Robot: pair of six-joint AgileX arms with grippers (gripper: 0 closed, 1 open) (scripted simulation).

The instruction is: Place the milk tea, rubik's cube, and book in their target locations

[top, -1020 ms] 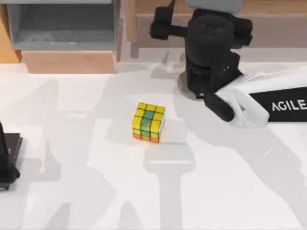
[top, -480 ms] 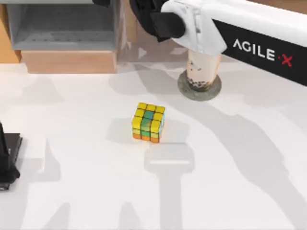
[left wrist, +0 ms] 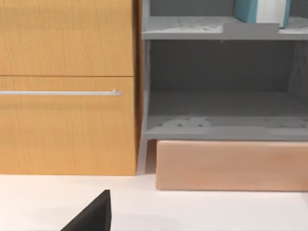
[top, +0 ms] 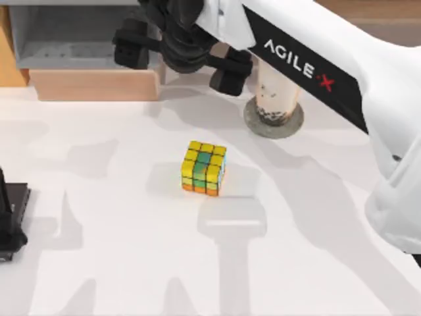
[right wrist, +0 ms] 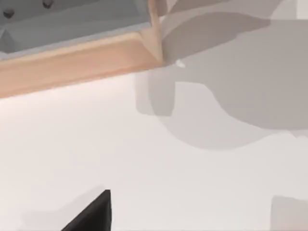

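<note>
Rubik's cube (top: 204, 168) mid-table, free of both arms. Left gripper (top: 6, 217) parked at left edge, finger state unreadable. Farther back, milk tea (top: 276, 89) upright on grey coaster (top: 252, 122). Right gripper (top: 183, 46) spread wide, empty, beside cup. Book (left wrist: 262, 10) on upper shelf (left wrist: 183, 28).

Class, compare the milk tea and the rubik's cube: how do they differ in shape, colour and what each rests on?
The milk tea is a round beige cup; the rubik's cube is boxy, with yellow, green and orange stickers. The milk tea stands on a grey coaster; the rubik's cube sits on bare table. Neither is gripped.
</note>
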